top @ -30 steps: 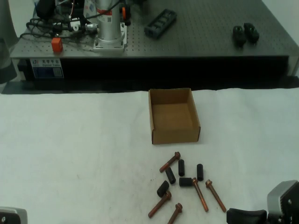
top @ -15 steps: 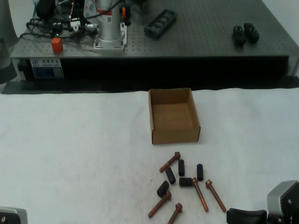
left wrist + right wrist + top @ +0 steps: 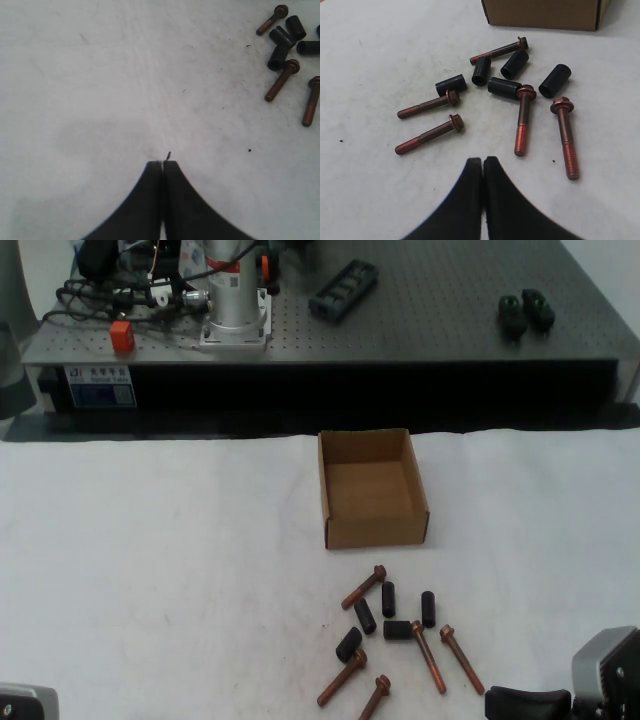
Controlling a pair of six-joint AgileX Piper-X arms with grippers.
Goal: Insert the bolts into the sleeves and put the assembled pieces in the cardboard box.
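Bolts [image 3: 521,120] and sleeves [image 3: 504,87] lie near the cardboard box [image 3: 375,528] — left tool [image 3: 162,163] and right tool [image 3: 483,160] pressed together; best to spread one, then pinch a bolt mid-shank.

There are five brown bolts [image 3: 522,120] on the white worktop [image 3: 150,570]. Five short black sleeves [image 3: 504,87] lie among them. That makes ten small pieces in all. There is one cardboard box [image 3: 375,530]. There are two black pincers, the left pincer [image 3: 162,163] and the right pincer [image 3: 483,160]. On the grey worktop [image 3: 450,300] at the back there are two small black parts [image 3: 512,312] and one orange block [image 3: 121,335].
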